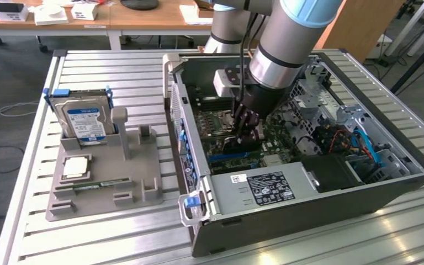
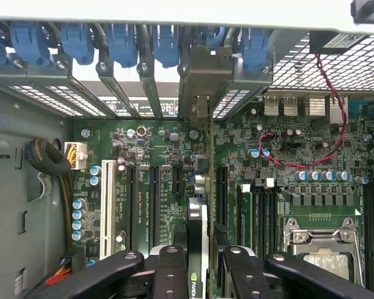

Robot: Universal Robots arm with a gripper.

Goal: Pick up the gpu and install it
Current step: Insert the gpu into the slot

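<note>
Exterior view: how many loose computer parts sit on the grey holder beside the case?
3. A hard drive stands upright at the holder's far end; a square silver chip lies flat nearer the camera; a narrow RAM stick lies nearest. The uprights may hide more.

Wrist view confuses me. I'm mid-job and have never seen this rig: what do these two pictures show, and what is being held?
The exterior view looks down from outside on a metal table. The big silver and blue thing is the robot arm, reaching into an open computer case that lies on its side. On that view's left, a grey holder carries a hard drive and a RAM stick. The wrist view comes from a camera on the arm. It looks past the end effector, whose black fingers you can see, at the motherboard. Clamped between those fingers is the gpu, seen edge-on, down by the expansion slots. I cannot tell whether it is fully seated.
</note>
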